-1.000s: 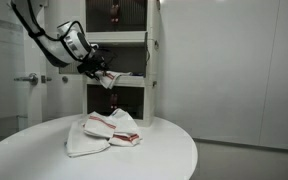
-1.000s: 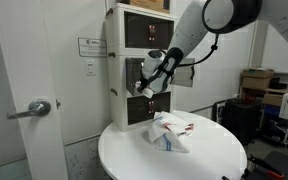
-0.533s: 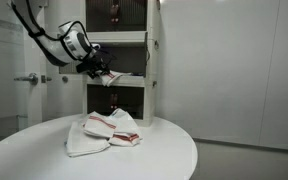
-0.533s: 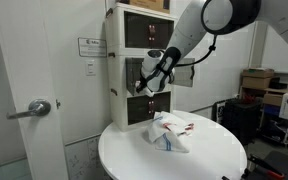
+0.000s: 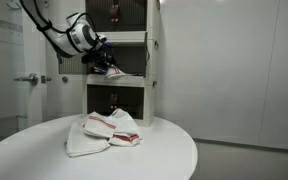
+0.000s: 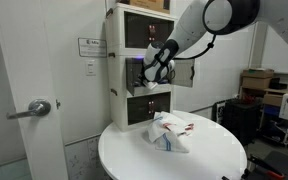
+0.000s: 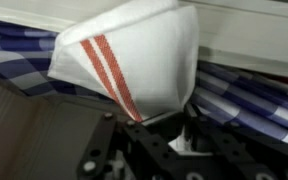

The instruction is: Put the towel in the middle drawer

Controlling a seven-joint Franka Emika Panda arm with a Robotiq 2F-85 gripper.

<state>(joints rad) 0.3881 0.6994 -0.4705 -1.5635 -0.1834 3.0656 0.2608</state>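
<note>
My gripper [image 7: 169,125] is shut on the towel [image 7: 134,55], a white cloth with two thin red stripes that fans out above the jaws in the wrist view. In both exterior views the gripper [image 5: 106,66] [image 6: 151,74] sits at the mouth of the middle drawer [image 5: 129,58] [image 6: 136,68] of the tall white cabinet [image 5: 155,60]. The towel [image 5: 118,74] rests at that drawer's front edge. A blue checked cloth [image 7: 249,95] lies under and behind the towel in the wrist view.
A heap of white red-striped towels [image 5: 106,131] [image 6: 170,134] lies on the round white table [image 5: 44,158] [image 6: 134,160] in front of the cabinet. A door with a lever handle [image 6: 39,108] stands beside the cabinet. Boxes and clutter [image 6: 269,100] fill the far side.
The jaws closed on the towel. The gripper then rose and moved in towards the middle drawer, carrying the towel with it.
</note>
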